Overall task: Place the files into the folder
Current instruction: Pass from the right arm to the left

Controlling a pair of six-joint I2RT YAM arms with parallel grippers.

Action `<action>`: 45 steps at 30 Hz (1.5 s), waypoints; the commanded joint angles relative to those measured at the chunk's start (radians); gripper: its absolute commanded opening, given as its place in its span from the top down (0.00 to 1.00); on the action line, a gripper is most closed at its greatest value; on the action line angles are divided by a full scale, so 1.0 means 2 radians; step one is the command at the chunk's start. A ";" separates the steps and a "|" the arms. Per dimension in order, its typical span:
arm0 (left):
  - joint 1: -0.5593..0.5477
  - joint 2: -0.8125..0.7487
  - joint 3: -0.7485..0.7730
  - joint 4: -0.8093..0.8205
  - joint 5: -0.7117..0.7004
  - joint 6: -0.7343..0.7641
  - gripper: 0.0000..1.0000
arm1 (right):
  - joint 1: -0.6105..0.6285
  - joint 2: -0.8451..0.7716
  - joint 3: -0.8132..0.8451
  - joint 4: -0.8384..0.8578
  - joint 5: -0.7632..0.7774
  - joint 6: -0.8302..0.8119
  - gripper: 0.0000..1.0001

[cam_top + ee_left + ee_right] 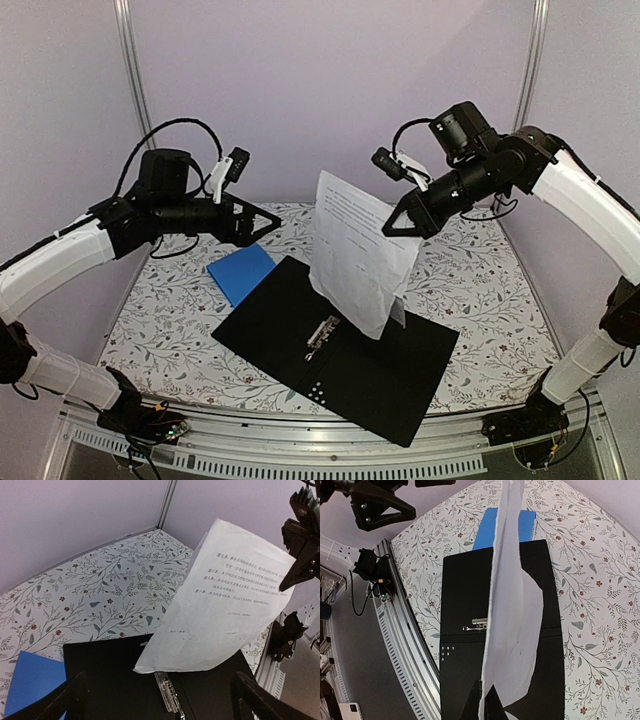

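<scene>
Right end effector [396, 226], files [355, 250] above open folder [268, 322]

The files [355, 250] are thin, matt white paper (limp enough to curl). The folder [270, 325] has a smooth, matt black inside with a shiny metal clip [322, 335]. The blue folder [240, 272] looks smooth and matt. The table [500, 300] has a matt, floral-printed cover.

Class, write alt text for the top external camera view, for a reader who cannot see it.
The right arm, jaws shut, holds printed white sheets hanging over an open black-lined folder with a metal clip on a floral table. The left arm hovers opposite, jaws open and empty, near a smaller blue folder.
</scene>
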 commanded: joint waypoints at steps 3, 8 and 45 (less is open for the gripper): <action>-0.029 -0.008 -0.016 -0.012 0.074 0.049 0.01 | 0.046 0.017 0.027 -0.070 0.019 -0.058 1.00; -0.044 -0.023 -0.033 0.000 0.095 0.090 0.01 | 0.062 0.017 0.034 -0.097 0.008 -0.086 1.00; -0.073 0.141 0.023 0.117 0.318 0.098 0.99 | 0.073 0.012 0.026 -0.089 0.050 -0.098 1.00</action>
